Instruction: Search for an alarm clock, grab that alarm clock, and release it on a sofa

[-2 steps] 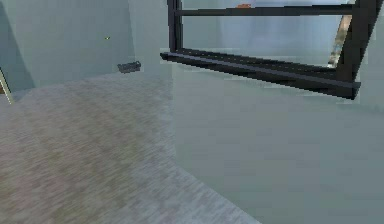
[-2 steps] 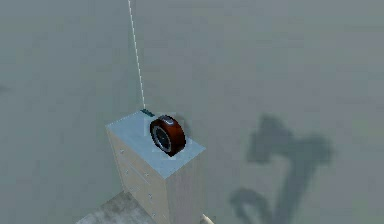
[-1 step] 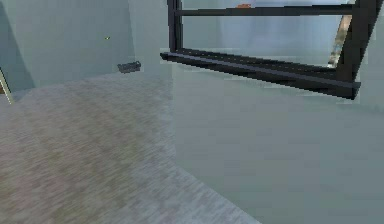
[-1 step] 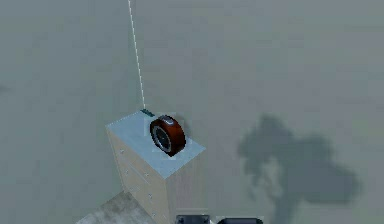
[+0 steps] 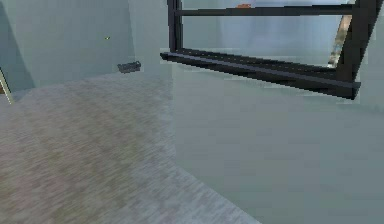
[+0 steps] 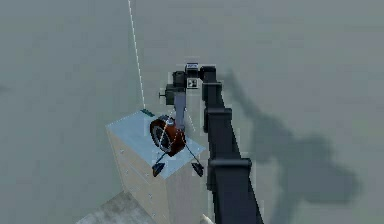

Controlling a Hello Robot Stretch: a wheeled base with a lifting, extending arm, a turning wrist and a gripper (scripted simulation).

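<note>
Two thin fingers of the gripper (image 6: 177,168) point down before a pale block (image 6: 128,170). A round dark-and-red object (image 6: 170,135), perhaps the alarm clock, shows right at them against the block's light blue top; we cannot tell whether the gripper holds it. White squares (image 6: 190,86) on the arm (image 6: 225,150) bear black marks too small to read. Ahead, a dark-framed window (image 5: 265,68) sits above grey floor (image 5: 90,150).

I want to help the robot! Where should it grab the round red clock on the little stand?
Best guess: take the clock by its round body, on opposite sides of the rim, coming from above. It sits on the flat top of the stand, so its upper side looks the freest, and the round case offers two even sides.
</note>
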